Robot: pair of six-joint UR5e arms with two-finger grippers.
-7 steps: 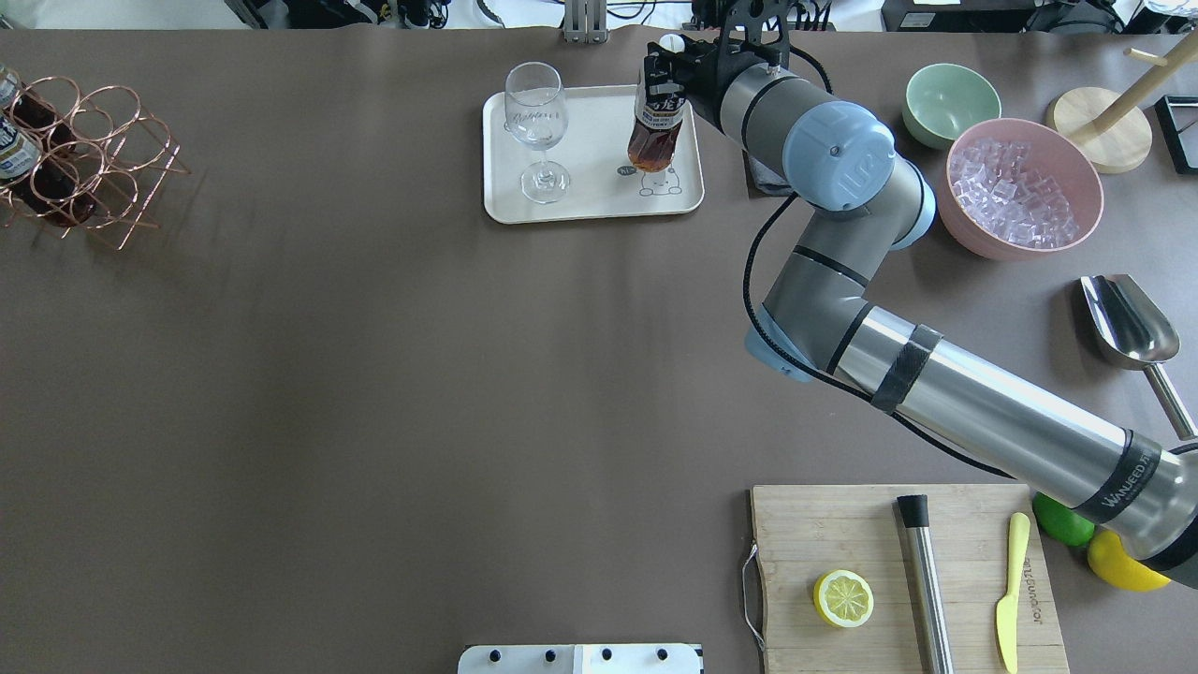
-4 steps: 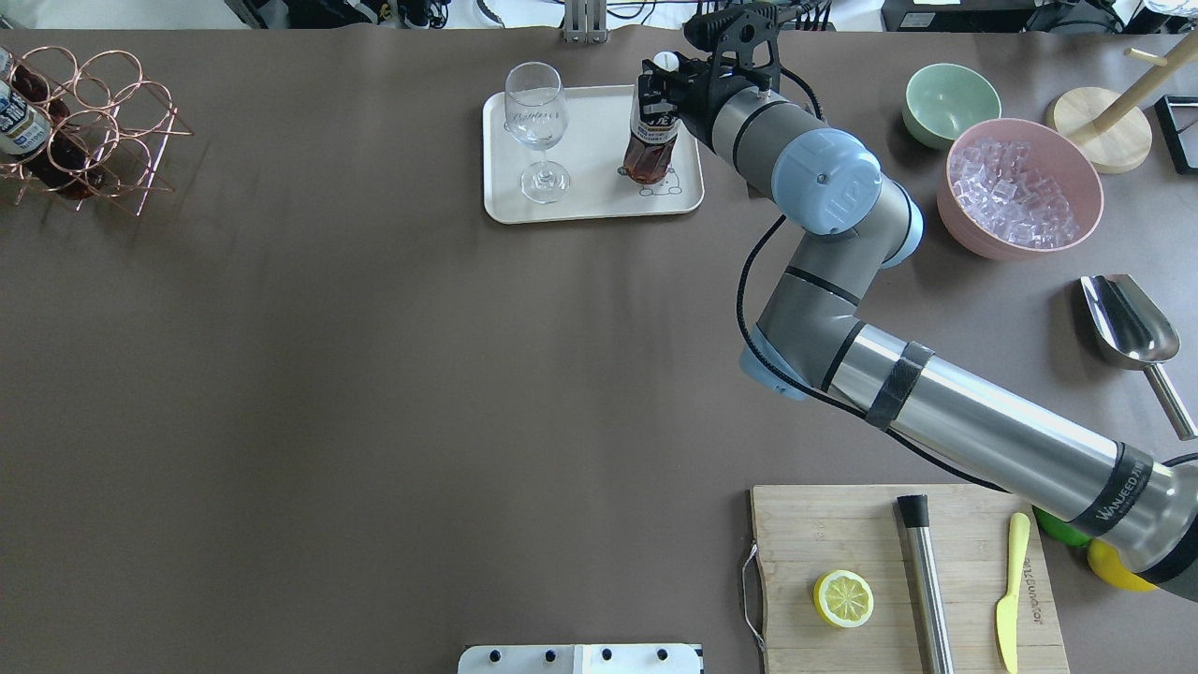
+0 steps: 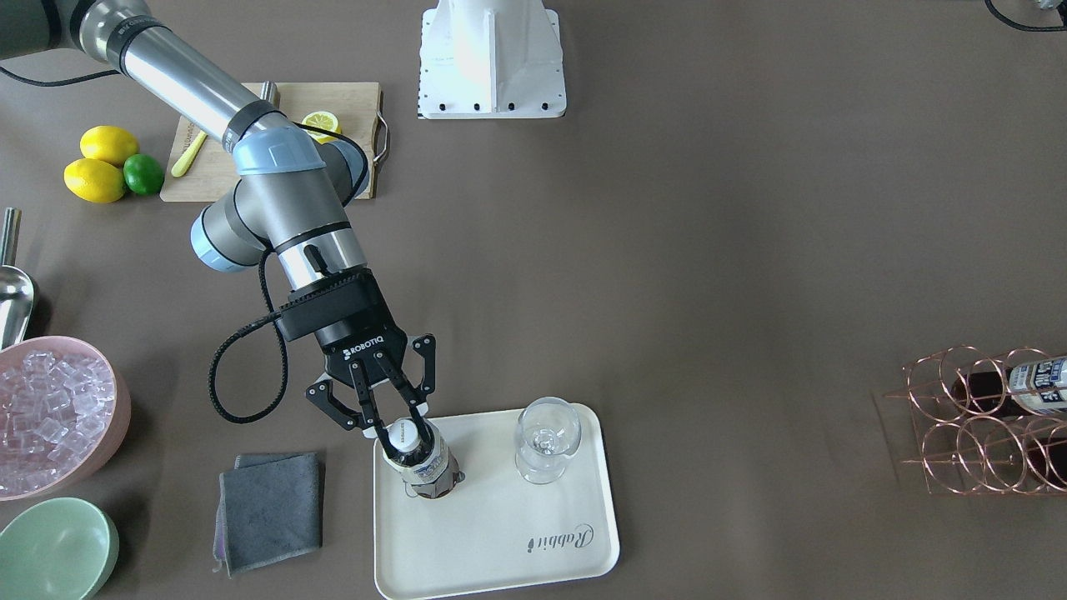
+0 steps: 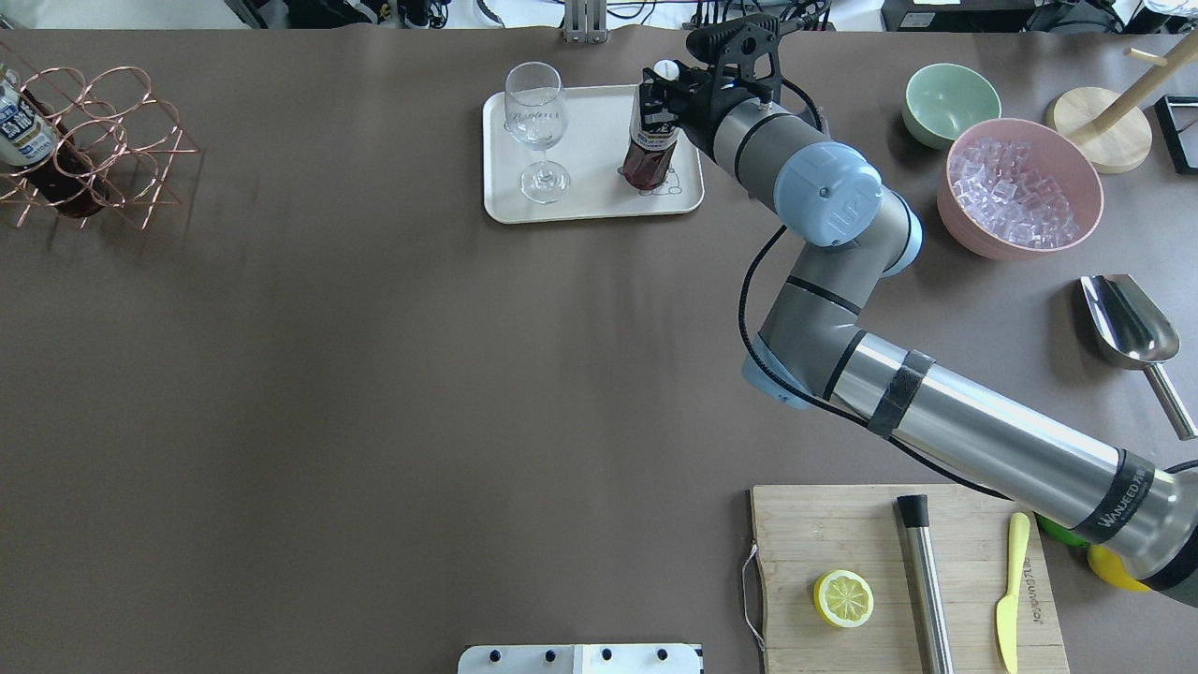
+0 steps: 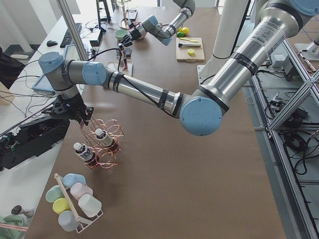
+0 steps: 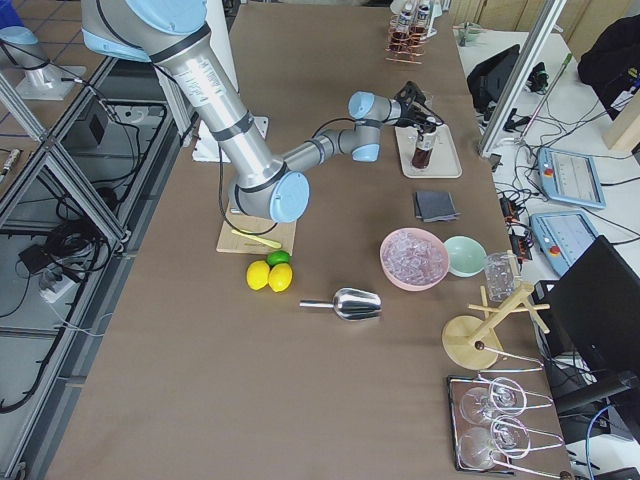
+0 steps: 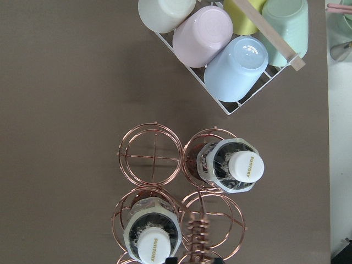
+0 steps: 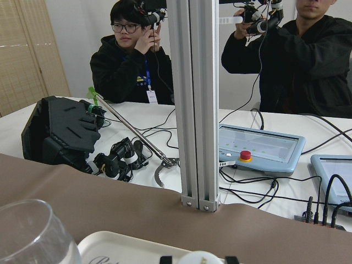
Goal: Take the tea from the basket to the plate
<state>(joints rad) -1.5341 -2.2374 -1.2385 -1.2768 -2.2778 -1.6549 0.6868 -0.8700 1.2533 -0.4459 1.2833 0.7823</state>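
A tea bottle [image 4: 650,150] with dark drink and a white cap stands on the cream plate [image 4: 590,192], over its bear drawing and right of a stemmed glass [image 4: 535,122]. My right gripper [image 4: 661,86] is shut on the bottle's neck just under the cap; the front-facing view shows the gripper [image 3: 404,435], the bottle [image 3: 423,473] and the plate [image 3: 500,542]. Two more tea bottles [image 7: 237,165] sit in the copper wire basket [image 4: 98,140] at the far left. My left gripper [image 5: 79,115] is over the basket [image 5: 102,144]; it is shut on the copper wire.
A pink bowl of ice [image 4: 1020,187], a green bowl [image 4: 950,103] and a metal scoop [image 4: 1128,323] lie to the right. A grey cloth [image 3: 271,508] lies beside the plate. A cutting board [image 4: 908,580] holds a lemon half. A rack of cups [image 7: 231,49] stands near the basket.
My right gripper has lowered the tea bottle onto the plate and set it more upright. The basket at the far left has shifted and tilted.
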